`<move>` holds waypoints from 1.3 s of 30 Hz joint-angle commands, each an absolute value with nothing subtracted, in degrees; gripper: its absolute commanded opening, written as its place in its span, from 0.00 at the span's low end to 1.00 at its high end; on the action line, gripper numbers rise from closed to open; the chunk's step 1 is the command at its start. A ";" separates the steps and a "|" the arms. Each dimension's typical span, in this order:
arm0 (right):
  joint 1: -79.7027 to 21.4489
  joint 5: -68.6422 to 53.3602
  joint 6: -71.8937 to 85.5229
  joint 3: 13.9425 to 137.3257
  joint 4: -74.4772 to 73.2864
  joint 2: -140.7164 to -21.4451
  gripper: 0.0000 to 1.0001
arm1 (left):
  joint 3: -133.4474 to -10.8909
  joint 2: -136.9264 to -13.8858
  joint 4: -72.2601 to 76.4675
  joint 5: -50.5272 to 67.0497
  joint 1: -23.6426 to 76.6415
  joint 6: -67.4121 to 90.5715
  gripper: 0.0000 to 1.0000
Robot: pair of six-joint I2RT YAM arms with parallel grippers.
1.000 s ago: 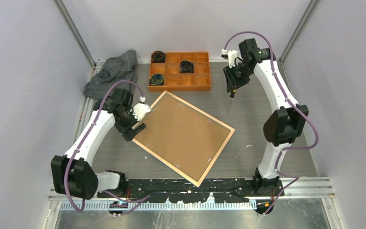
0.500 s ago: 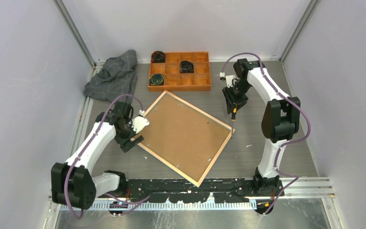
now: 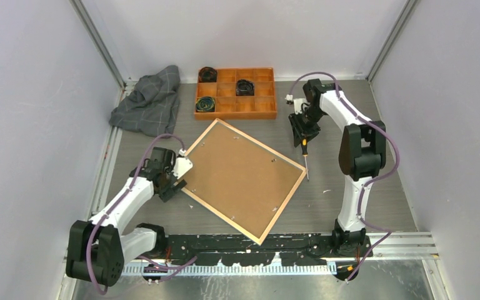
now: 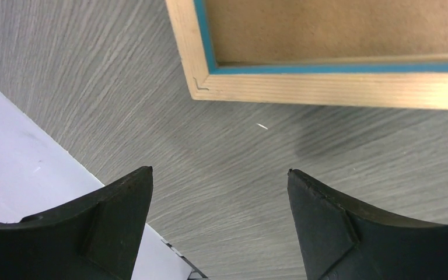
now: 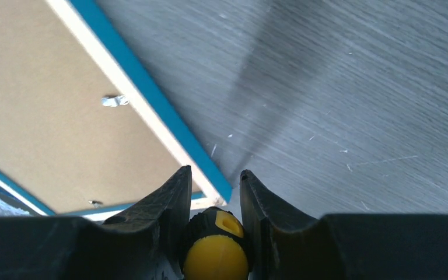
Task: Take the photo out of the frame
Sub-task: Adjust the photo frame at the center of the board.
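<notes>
**Asker:** What is on the left of the overhead view?

**Describer:** The left gripper (image 4: pixel 219 175) hangs low over the grey table (image 3: pixel 350 187). Its fingers are spread wide and hold nothing. It is just beside the frame (image 3: pixel 260 144), off the corner at nine o'clock, and does not touch it.

**Asker:** Where is the photo?

**Describer:** It cannot be seen. The frame lies face down and turned like a diamond in the middle of the table. Its pale wood rim faces up, with a thin blue line inside it. A brown backing board (image 3: pixel 240 178) fills the opening, so the photo is presumably underneath.

**Asker:** And on the right?

**Describer:** The right gripper (image 3: pixel 301 131) is at two o'clock from the frame. Its fingers are narrow, clamped on the yellow-and-black handle of a screwdriver (image 3: pixel 305 156) that points down. The blade ends just outside the frame's three o'clock corner. I cannot tell whether it touches the table.

**Asker:** What would doing this step well take?

**Describer:** Small metal tabs hold the board in, and one tab (image 5: pixel 114 101) shows clearly in the right wrist view. The blade probably needs to move inward, toward nine o'clock, and reach that tab at a shallow angle. Then it can push the tab aside without digging into the board. The frame is loose and may slide under the push. Setting the left fingers on their corner first would likely steady it.
</notes>
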State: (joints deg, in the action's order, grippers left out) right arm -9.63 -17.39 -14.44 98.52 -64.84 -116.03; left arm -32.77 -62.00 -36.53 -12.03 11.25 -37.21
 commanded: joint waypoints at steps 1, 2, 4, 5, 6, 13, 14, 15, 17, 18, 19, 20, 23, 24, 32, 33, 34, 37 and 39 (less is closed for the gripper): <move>-9.62 -13.50 -11.62 97.78 -60.26 -118.27 0.01 | -31.47 -61.19 -29.29 -13.72 11.45 -33.18 0.86; -9.64 -12.83 -11.30 97.85 -59.90 -118.82 0.01 | -31.43 -60.78 -29.26 -13.57 11.42 -32.61 0.86; -9.63 -11.44 -10.11 97.37 -58.17 -119.70 0.01 | -31.58 -59.70 -29.45 -13.31 11.41 -30.82 0.86; -9.63 -11.09 -9.59 96.85 -57.23 -120.05 0.01 | -31.68 -58.87 -29.85 -12.91 11.39 -30.24 0.86; -9.60 -10.52 -9.02 96.45 -56.43 -120.44 0.01 | -31.70 -58.46 -30.07 -12.39 11.43 -29.75 0.86; -10.04 -9.55 -7.63 92.73 -54.60 -121.95 0.01 | -30.34 -57.83 -27.96 -13.82 11.43 -28.88 0.87; -10.35 -9.86 -7.77 92.02 -54.70 -122.13 0.01 | -30.11 -58.70 -27.09 -14.44 11.43 -29.28 0.87; -10.91 -9.81 -8.08 91.54 -54.93 -122.39 0.01 | -30.00 -59.82 -25.89 -15.47 11.45 -29.64 0.87; -12.02 -9.77 -8.70 90.90 -55.68 -122.91 0.01 | -29.74 -62.25 -23.44 -17.37 11.43 -30.09 0.87; -12.59 -10.01 -8.87 90.73 -56.15 -122.98 0.01 | -29.65 -63.51 -22.24 -18.25 11.43 -30.02 0.87; -13.01 -10.60 -8.95 90.08 -56.47 -122.85 0.01 | -29.67 -64.69 -20.95 -18.95 11.47 -29.83 0.87; -13.29 -11.22 -8.96 89.49 -56.63 -122.51 0.01 | -29.66 -65.89 -19.85 -19.22 11.43 -29.66 0.87; -13.94 -12.26 -8.98 87.65 -57.41 -120.79 0.01 | -29.47 -68.62 -17.39 -18.92 11.55 -29.62 0.87; -14.21 -12.63 -9.35 86.72 -57.80 -120.02 0.01 | -29.41 -69.38 -16.38 -18.77 11.64 -29.71 0.87; -21.21 -15.01 -14.32 75.09 -58.06 -112.56 0.01 | -28.79 -67.79 -15.72 -16.51 11.87 -30.61 0.87; -21.76 -15.43 -14.36 74.32 -58.01 -111.84 0.01 | -28.68 -67.07 -16.08 -15.99 11.91 -30.71 0.87; -22.10 -15.77 -14.35 73.90 -58.12 -111.27 0.01 | -28.59 -66.39 -16.35 -15.30 11.87 -30.83 0.87; -22.18 -16.13 -14.49 73.39 -58.45 -110.15 0.01 | -28.80 -64.92 -17.50 -13.19 12.33 -30.67 0.87; -22.22 -16.88 -14.73 72.96 -58.69 -109.57 0.01 | -28.96 -64.80 -17.51 -12.84 13.26 -30.67 0.87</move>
